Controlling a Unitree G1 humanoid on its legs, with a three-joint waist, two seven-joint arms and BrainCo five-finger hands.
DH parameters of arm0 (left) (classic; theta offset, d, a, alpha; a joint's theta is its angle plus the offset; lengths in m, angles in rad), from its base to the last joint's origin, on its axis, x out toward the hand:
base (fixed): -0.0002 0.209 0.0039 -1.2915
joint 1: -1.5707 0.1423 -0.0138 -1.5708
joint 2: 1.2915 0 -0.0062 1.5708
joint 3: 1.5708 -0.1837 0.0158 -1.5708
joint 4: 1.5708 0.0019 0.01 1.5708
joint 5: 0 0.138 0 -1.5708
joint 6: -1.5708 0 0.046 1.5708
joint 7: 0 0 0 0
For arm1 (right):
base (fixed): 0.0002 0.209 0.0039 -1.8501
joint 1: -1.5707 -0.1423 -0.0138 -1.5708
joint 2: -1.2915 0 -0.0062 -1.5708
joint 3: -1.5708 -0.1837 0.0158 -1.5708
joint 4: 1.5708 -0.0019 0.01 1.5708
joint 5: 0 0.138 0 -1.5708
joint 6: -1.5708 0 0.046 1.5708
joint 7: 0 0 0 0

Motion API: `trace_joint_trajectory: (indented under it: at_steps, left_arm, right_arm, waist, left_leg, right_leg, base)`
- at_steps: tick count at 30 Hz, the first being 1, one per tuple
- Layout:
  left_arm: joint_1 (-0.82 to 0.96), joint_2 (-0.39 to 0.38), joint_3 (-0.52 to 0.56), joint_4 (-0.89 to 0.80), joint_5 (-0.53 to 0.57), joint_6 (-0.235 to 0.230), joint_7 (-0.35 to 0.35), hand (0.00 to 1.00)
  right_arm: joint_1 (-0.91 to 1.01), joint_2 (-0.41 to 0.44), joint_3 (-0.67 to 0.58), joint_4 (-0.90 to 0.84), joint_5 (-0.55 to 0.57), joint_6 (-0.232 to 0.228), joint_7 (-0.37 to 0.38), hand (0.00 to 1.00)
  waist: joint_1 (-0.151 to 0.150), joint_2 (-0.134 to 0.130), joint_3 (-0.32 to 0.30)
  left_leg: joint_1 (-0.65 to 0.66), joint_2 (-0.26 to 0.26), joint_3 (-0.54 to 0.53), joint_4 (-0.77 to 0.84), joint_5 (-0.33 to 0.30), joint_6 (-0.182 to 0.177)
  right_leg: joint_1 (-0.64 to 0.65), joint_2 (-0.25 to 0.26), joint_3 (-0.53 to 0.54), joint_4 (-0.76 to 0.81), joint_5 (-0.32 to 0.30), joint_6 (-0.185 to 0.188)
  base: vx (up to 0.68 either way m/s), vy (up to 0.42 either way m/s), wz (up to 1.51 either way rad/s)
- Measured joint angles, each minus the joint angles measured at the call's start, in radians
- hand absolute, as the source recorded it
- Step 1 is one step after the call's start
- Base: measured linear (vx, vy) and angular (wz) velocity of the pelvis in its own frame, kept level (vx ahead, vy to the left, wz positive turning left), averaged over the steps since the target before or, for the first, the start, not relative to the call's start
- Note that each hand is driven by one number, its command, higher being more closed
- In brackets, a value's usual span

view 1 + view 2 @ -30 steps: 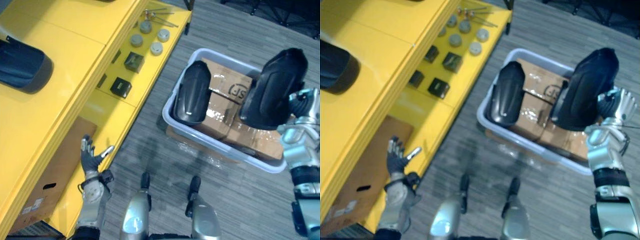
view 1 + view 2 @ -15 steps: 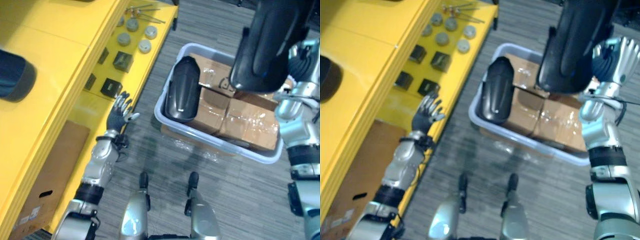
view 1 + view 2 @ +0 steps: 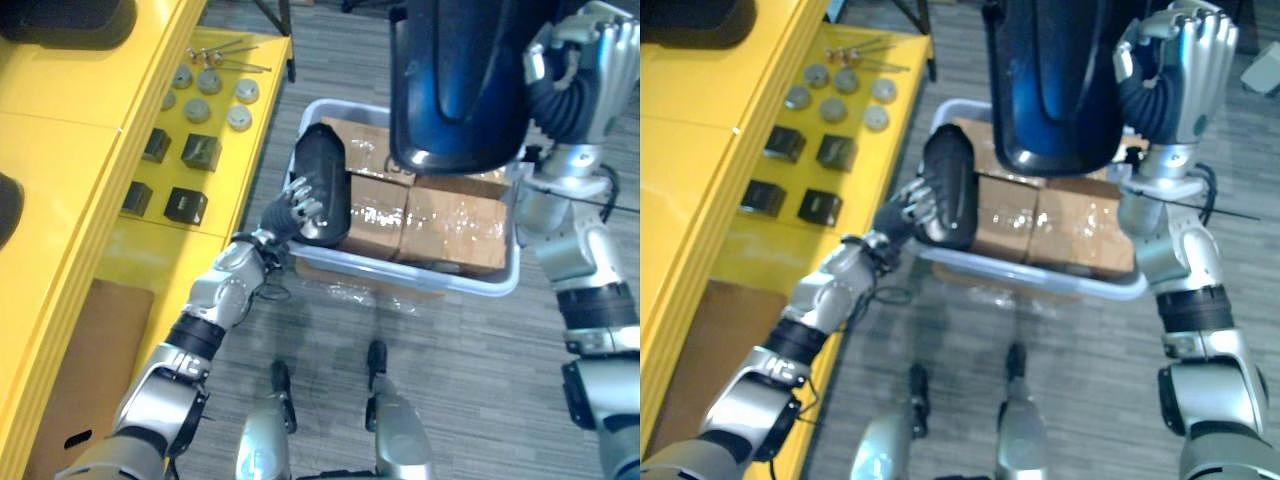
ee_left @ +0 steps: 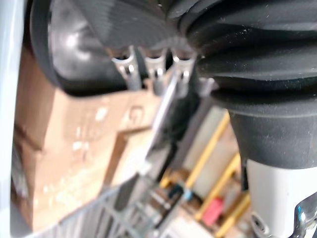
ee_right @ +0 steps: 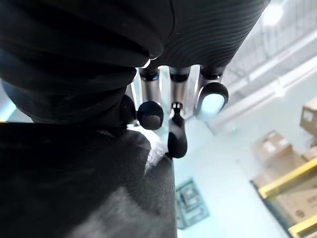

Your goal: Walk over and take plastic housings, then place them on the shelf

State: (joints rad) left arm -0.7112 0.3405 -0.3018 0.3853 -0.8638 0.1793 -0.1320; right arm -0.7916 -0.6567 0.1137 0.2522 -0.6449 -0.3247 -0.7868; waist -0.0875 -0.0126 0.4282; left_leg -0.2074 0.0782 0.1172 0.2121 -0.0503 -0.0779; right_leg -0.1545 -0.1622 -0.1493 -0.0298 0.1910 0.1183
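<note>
The right hand (image 3: 1180,65) is up at 1 o'clock in the head views, its fingers curled into a tight grip at the edge of the raised housing (image 3: 455,80); in the right wrist view the dark fingertips (image 5: 150,114) bend down onto the housing's black surface; this large dark, glossy plastic shell hangs at 12 o'clock, well above the bin (image 3: 430,280) and clear of everything in it; the grey bin stands on the floor (image 3: 450,370) at the centre, and cardboard boxes (image 3: 455,220) fill it side by side; the second housing (image 3: 322,185), a smaller black shell, lies on the boxes at the bin's 9 o'clock end, lengthwise along the left wall; the left hand (image 3: 292,210) reaches in from 7 o'clock with its fingers spread, and their tips touch the lower end of that second housing without closing round it; the left wrist view shows the straight fingers (image 4: 130,69) running up to the dark shell, with the boxes beyond; the yellow shelf (image 3: 60,130) runs along 9 o'clock; its lower level carries black blocks (image 3: 185,205), grey discs (image 3: 198,108) and thin metal rods (image 3: 225,55) toward 11 o'clock; another dark housing (image 3: 60,15) rests on the shelf's top level at 10 o'clock; a flat cardboard sheet (image 3: 60,400) lies on the bottom level at 8 o'clock
</note>
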Motion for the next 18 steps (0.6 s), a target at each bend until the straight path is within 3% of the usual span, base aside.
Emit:
trace_joint_trajectory:
  at_steps: [5, 13, 18]
  left_arm:
    - [-0.042, -0.009, -0.032, 0.037, -0.009, -0.002, 0.001, 0.0]
    - [-0.046, -0.039, -0.072, 0.036, -0.08, -0.046, 0.002, 0.0]
    - [-0.05, -0.041, -0.074, 0.036, -0.07, -0.046, 0.045, 0.0]
  right_arm:
    - [0.007, 0.042, 0.056, -0.001, -0.018, -0.032, 0.03, 1.0]
    - [0.08, 0.067, 0.171, 0.024, -0.04, -0.052, 0.088, 1.0]
    - [0.081, 0.071, 0.228, 0.084, -0.04, -0.023, 0.114, 1.0]
  waist:
    - [-0.004, 0.0, 0.0]
    - [-0.003, 0.024, -0.091]
    - [-0.003, 0.029, -0.099]
  left_leg:
    - [0.014, -0.003, 0.004, -0.009, 0.001, 0.0]
    - [0.02, -0.009, 0.001, -0.031, 0.002, -0.002]
    - [0.032, -0.01, -0.005, -0.036, 0.002, -0.002]
  right_leg:
    - [0.009, -0.001, 0.007, -0.005, 0.003, -0.002]
    - [0.019, -0.004, 0.0, -0.031, 0.008, -0.005]
    - [0.036, -0.005, -0.01, -0.035, 0.005, -0.007]
  base:
    - [0.0, 0.0, 0.0]
    - [0.0, 0.0, 0.0]
    - [-0.03, -0.001, 0.03]
